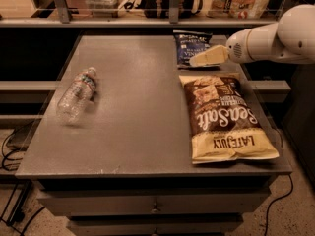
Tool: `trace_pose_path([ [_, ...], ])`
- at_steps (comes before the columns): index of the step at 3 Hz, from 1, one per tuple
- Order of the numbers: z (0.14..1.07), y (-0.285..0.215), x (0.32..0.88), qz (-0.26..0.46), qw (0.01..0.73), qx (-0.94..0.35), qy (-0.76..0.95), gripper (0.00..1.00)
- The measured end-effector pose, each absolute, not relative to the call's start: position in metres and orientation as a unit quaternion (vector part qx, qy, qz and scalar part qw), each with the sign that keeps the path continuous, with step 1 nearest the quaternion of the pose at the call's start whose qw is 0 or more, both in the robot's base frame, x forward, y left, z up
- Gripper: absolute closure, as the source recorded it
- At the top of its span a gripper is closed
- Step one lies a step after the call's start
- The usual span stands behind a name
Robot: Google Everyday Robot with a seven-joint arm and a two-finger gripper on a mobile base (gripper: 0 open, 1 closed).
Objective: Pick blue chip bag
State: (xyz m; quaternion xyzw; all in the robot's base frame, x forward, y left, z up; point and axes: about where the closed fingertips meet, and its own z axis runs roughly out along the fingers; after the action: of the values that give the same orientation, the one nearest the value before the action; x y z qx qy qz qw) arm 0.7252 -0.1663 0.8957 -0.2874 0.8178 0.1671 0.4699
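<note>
Camera view: cream two-finger gripper (197,60) over near edge of small glossy dark-blue chip bag (189,45) at far right of grey bench (138,107), jaws' state indiscernible; advisable to centre over bag, descend, avoid adjacent brown-and-yellow bag (224,117).

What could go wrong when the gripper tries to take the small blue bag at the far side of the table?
The gripper hovers over the near edge of the blue bag.
1. The blue bag lies flat at the far edge of the table, so a push may slide it off.
2. The big brown bag lies just beside it; the gripper may catch or drag that one.
</note>
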Motion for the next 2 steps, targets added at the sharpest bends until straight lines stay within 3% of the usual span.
trace_pose_path([
  [2, 0.856, -0.166, 0.775, 0.165, 0.454, -0.273, 0.832, 0.00],
])
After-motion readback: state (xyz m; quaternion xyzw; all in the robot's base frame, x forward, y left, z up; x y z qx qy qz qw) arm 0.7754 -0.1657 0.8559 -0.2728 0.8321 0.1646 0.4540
